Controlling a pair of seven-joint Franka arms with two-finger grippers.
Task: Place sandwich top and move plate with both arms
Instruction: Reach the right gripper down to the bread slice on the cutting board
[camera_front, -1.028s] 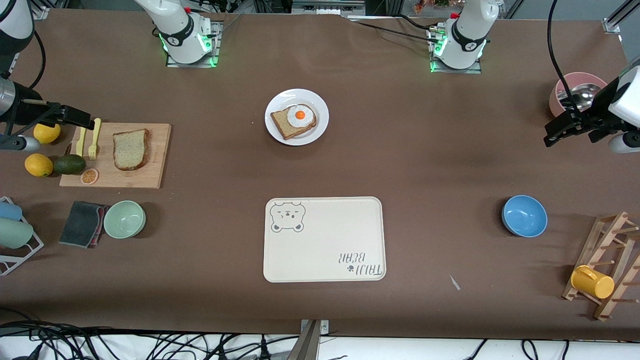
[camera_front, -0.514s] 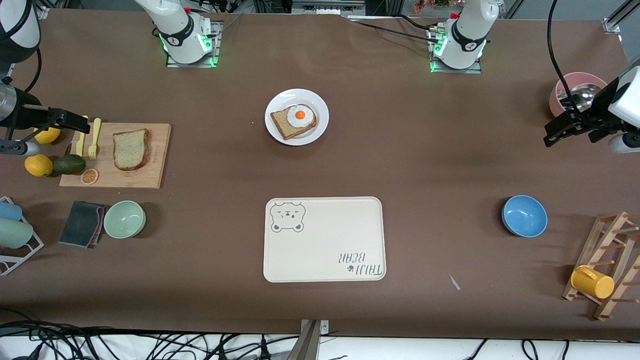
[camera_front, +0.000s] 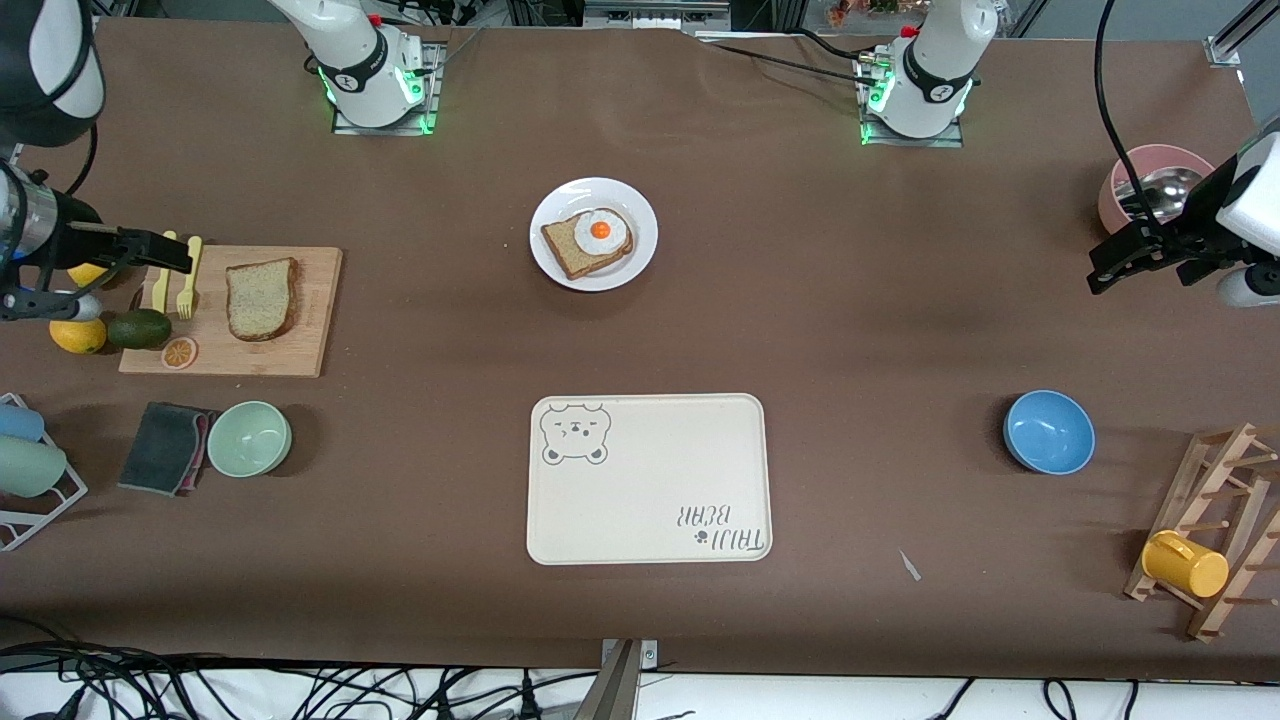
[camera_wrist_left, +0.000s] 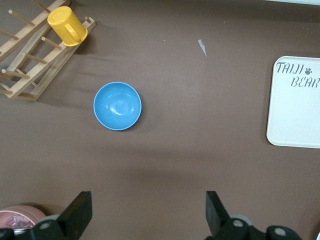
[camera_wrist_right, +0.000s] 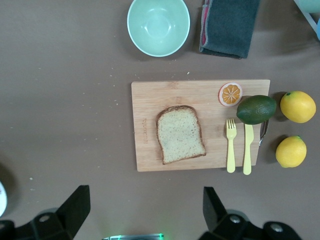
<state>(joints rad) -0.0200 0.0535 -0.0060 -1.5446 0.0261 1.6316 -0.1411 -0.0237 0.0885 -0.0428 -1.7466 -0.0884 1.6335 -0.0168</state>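
The sandwich top (camera_front: 262, 298), a plain brown slice, lies flat on a wooden cutting board (camera_front: 300, 340) toward the right arm's end of the table; the right wrist view shows the same slice (camera_wrist_right: 180, 134). The white plate (camera_front: 642, 250) sits mid-table near the bases and bears a slice topped with a fried egg (camera_front: 600, 230). My right gripper (camera_front: 160, 252) hangs open and empty in the air over the board's cutlery end, its fingers wide apart (camera_wrist_right: 145, 210). My left gripper (camera_front: 1112, 262) waits open and empty above bare table by the pink bowl (camera_wrist_left: 149, 212).
A cream bear tray (camera_front: 648, 478) lies nearer the camera than the plate. By the board are a yellow fork (camera_front: 187, 278) and knife, an avocado (camera_front: 138, 328), lemons, a green bowl (camera_front: 249, 438) and a dark cloth (camera_front: 165, 447). A blue bowl (camera_front: 1048, 431), pink bowl (camera_front: 1150, 180) and mug rack (camera_front: 1215, 530) stand at the left arm's end.
My right arm has shifted a little, its gripper drifting over the fork and knife on the board. The left arm, bread and plate have not moved.
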